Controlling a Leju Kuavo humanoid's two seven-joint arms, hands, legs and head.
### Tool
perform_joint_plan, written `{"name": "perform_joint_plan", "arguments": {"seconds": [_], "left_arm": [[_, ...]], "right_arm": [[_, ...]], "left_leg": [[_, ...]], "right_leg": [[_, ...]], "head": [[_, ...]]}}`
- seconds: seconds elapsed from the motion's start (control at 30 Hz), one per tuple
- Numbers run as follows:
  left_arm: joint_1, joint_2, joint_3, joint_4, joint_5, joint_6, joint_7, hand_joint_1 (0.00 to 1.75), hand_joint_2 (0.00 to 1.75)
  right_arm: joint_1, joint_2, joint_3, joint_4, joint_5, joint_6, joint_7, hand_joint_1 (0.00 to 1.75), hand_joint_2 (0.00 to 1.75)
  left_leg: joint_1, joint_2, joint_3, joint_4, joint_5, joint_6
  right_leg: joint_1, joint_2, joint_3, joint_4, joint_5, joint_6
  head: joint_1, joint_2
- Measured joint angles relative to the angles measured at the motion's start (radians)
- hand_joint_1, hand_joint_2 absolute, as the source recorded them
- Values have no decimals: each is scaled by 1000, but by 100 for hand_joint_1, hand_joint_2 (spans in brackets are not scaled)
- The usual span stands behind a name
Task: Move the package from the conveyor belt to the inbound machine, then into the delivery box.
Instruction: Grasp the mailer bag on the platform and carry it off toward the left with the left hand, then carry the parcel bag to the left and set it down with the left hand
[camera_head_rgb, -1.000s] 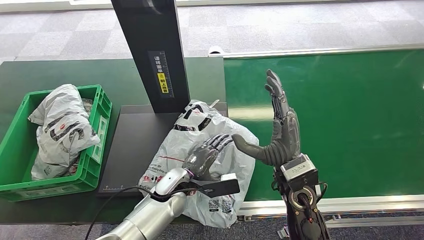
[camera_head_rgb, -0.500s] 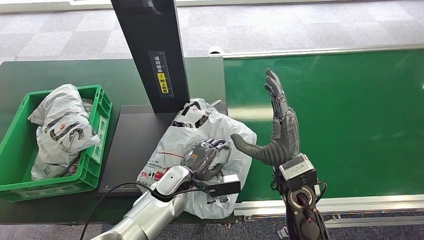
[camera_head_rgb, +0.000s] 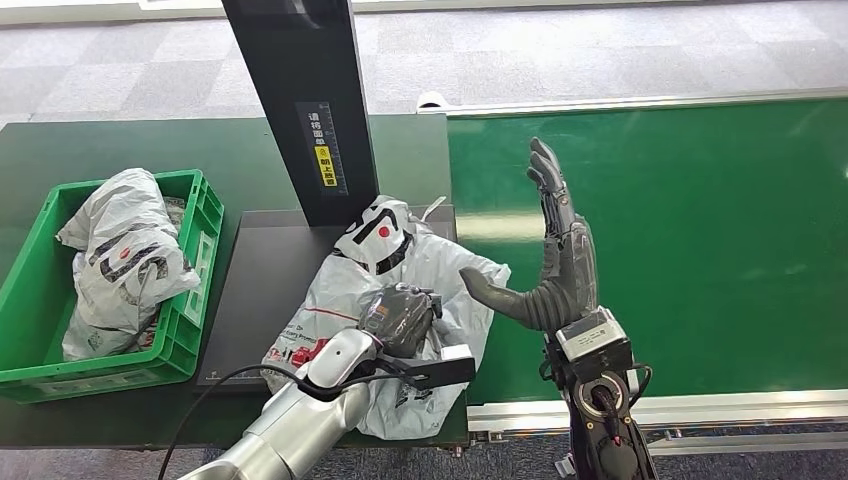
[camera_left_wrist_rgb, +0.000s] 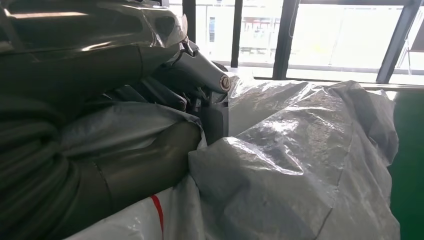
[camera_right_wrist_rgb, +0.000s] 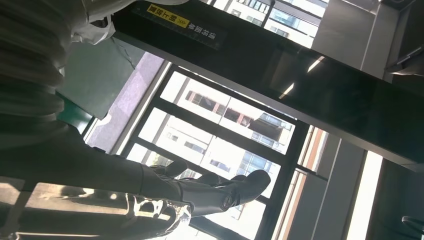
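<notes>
package on the machine plate, left hand gripping it

the package (camera_head_rgb: 400, 300), a white plastic mailing bag, is lying across the near right corner of the dark plate (camera_head_rgb: 265, 290) of the inbound machine, its near end hanging over the table edge and its right edge reaching the green belt (camera_head_rgb: 700, 250). its long axis is running from the machine's black column (camera_head_rgb: 300, 100) back toward the robot. the left hand (camera_head_rgb: 400, 318) is sitting on top of the bag's middle with fingers curled into the plastic, holding it; the left wrist view is showing film bunched against the fingers (camera_left_wrist_rgb: 200, 65). the right hand (camera_head_rgb: 560, 260) is standing just right of the bag, fingers spread and upright, holding nothing, thumb pointing at the bag. the left hand is the nearer one. the green box (camera_head_rgb: 205, 230) is lying well to the left, beyond the plate, already holding another bag (camera_head_rgb: 125, 250).

writing: red and black print and a small code square on the bag, too small to read; a yellow and white label (camera_head_rgb: 322, 150) on the column, characters not legible.
</notes>
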Motion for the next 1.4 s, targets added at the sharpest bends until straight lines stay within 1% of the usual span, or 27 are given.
{"name": "perform_joint_plan", "arguments": {"seconds": [0.07,0.17,0.27,0.37,0.5,0.57,0.63,0.8,0.9,1.0,1.07,1.13,1.27,1.4], "left_arm": [[4,0,6,-1,12,6,-18,175,175],[28,1,30,-29,81,18,-92,175,175],[76,8,55,-134,183,7,-165,175,175],[111,20,66,-255,232,-17,-178,175,175],[135,32,74,-344,244,-23,-185,175,175],[151,38,77,-390,272,-4,-212,175,175],[172,48,84,-471,320,22,-240,175,175],[219,85,135,-749,403,65,-267,175,175],[242,108,191,-904,427,128,-273,175,175],[242,139,282,-980,454,198,-239,175,175],[229,164,364,-981,482,222,-214,175,175],[195,195,455,-942,504,229,-198,175,175],[101,269,619,-786,508,235,-172,175,175],[3,336,728,-584,453,253,-158,175,175]], "right_arm": [[0,0,0,0,0,0,0,0,175],[1,0,-1,0,0,0,-1,0,175],[4,-1,-3,0,0,-1,-3,0,175],[7,-2,-6,0,0,-2,-5,0,175],[9,-2,-7,0,0,-3,-8,0,175],[11,-2,-8,0,0,-7,-10,0,175],[17,-3,-10,-3,0,-14,-12,0,175],[40,-6,-27,-14,2,-27,-16,0,175],[50,-10,-34,-23,4,-34,-17,0,175],[56,-15,-40,-34,3,-38,-17,0,175],[58,-20,-42,-41,-3,-43,-17,0,175],[61,-27,-42,-45,-13,-48,-17,0,175],[63,-37,-42,-50,-22,-53,-17,0,175],[62,-43,-34,-50,-33,-54,-17,0,175]], "left_leg": [[0,0,0,0,0,0],[0,0,0,0,0,0],[0,0,0,0,0,0],[0,0,-1,0,0,0],[0,0,-1,0,0,0],[0,0,0,0,0,0],[0,0,-1,0,0,0],[0,0,-1,0,0,0],[0,0,-1,0,0,0],[0,1,0,0,0,0],[0,1,0,0,1,-1],[0,1,0,0,2,-1],[1,1,0,0,3,-3],[1,1,0,0,4,-3]], "right_leg": [[0,0,0,0,0,0],[0,0,0,0,0,0],[0,0,0,0,0,0],[0,0,-1,0,0,0],[0,0,0,0,0,0],[0,0,0,0,0,0],[0,0,-1,0,0,0],[0,0,-1,0,0,0],[0,0,-1,0,0,0],[0,0,-1,0,0,0],[1,0,0,0,0,0],[1,0,0,0,0,-1],[2,1,-1,1,2,-3],[2,1,-1,1,2,-3]], "head": [[0,0],[0,0],[0,0],[0,0],[0,0],[0,0],[0,0],[0,0],[0,0],[0,0],[0,0],[0,0],[0,0],[0,0]]}}
